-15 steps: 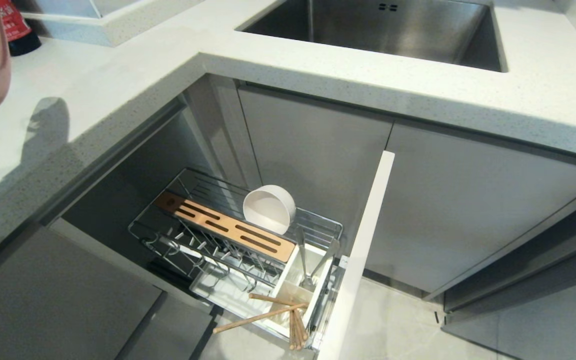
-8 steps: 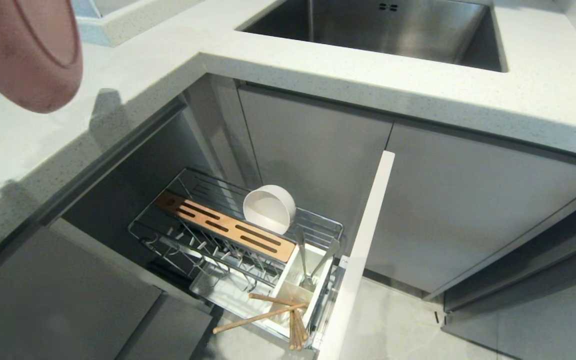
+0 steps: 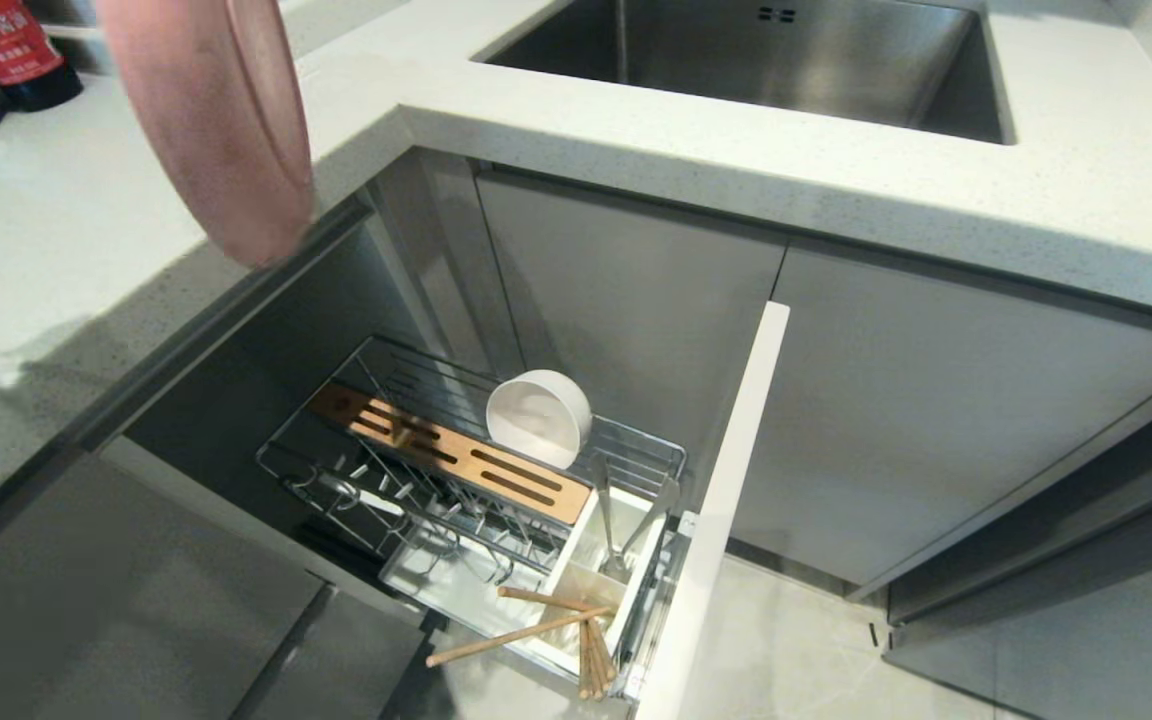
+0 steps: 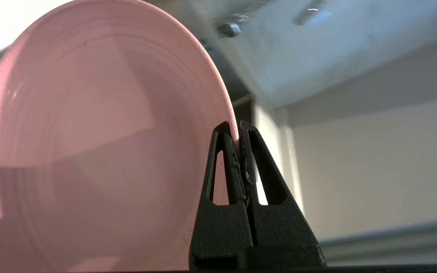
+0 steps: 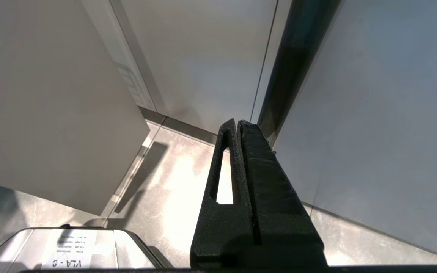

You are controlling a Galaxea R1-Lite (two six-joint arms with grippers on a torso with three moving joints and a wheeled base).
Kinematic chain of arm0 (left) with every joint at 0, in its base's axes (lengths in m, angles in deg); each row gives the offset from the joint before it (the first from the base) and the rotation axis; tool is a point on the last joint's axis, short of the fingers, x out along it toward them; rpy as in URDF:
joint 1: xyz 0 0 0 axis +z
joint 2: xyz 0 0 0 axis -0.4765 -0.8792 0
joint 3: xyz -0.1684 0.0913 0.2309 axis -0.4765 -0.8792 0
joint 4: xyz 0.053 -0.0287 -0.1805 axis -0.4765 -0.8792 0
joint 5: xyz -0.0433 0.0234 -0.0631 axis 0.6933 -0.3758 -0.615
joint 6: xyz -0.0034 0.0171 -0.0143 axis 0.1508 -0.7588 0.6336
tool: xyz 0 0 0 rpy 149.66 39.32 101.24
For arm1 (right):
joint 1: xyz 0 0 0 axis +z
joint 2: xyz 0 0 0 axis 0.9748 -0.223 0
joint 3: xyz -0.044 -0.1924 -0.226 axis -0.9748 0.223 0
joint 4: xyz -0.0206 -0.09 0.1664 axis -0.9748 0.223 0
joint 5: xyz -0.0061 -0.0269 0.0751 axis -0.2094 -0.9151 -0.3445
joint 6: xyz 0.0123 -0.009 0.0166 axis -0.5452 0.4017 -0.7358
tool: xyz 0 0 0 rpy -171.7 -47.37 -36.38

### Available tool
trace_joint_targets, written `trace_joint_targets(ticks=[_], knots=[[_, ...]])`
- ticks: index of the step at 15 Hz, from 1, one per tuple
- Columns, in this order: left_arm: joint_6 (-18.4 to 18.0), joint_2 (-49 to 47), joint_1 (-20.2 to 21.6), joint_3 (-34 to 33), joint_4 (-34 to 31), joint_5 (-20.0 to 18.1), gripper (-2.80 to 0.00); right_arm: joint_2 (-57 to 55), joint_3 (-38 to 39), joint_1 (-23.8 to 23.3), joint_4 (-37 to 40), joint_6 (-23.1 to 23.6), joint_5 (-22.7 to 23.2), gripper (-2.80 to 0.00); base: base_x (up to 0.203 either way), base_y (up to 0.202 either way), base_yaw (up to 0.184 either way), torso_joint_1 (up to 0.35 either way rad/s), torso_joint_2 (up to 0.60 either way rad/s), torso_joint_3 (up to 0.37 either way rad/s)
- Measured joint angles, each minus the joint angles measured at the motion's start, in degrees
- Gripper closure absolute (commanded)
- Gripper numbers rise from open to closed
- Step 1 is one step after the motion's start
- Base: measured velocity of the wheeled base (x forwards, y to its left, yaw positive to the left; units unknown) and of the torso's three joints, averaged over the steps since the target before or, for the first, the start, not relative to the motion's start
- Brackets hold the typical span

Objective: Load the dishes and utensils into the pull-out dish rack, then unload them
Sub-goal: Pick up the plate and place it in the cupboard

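The pink plate [image 3: 221,130] hangs on edge above the counter's left corner, high over the pull-out dish rack [image 3: 456,470]. My left gripper [image 4: 236,131] is shut on the plate's [image 4: 89,144] rim; the arm itself is outside the head view. In the rack the cream-white bowl [image 3: 538,418] leans on its side behind the slotted wooden strip [image 3: 446,455]. The wooden chopsticks [image 3: 526,625] stick out of the white utensil box [image 3: 591,580], and the grey metal spoon [image 3: 608,530] stands in the box behind them. My right gripper [image 5: 238,123] is shut and empty, down by the floor.
The rack's pale front panel [image 3: 726,500] stands out from the grey cabinet fronts. A steel sink [image 3: 756,60] is set in the speckled white counter [image 3: 936,190]. A dark sauce bottle [image 3: 6,50] stands at the counter's far left. Tiled floor [image 3: 796,650] lies below.
The pink plate has swung from the picture's far left edge rightward and turned more edge-on, now over the counter's corner. The rack and its contents have not moved.
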Motion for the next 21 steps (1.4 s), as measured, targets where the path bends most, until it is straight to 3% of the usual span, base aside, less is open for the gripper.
trace_joint_targets(ticks=[4, 8, 14, 17, 21], knots=[[0.48, -4.66, -2.27, -6.63, 9.34, 11.70, 0.00, 0.00, 0.00, -0.02, 0.02, 0.01, 0.00, 0.00, 0.000, 0.000, 0.000, 0.000, 0.00, 0.000], [3.01, -5.54, -3.01, -19.08, 18.22, 17.50, 0.00, 0.00, 0.00, 0.00, 0.02, 0.01, 0.00, 0.00, 0.000, 0.000, 0.000, 0.000, 0.00, 0.000], [10.46, -6.72, -9.70, -29.83, 23.29, 27.45, 0.00, 0.00, 0.00, 0.00, 0.00, 0.00, 0.00, 0.00, 0.000, 0.000, 0.000, 0.000, 0.00, 0.000], [15.65, -7.98, -10.45, -33.56, 24.44, 31.76, 0.00, 0.00, 0.00, 0.00, 0.02, 0.01, 0.02, 0.00, 0.000, 0.000, 0.000, 0.000, 0.00, 0.000], [23.30, -9.31, -9.71, -36.83, 24.47, 32.82, 0.00, 0.00, 0.00, 0.00, 0.02, 0.00, 0.00, 0.00, 0.000, 0.000, 0.000, 0.000, 0.00, 0.000]])
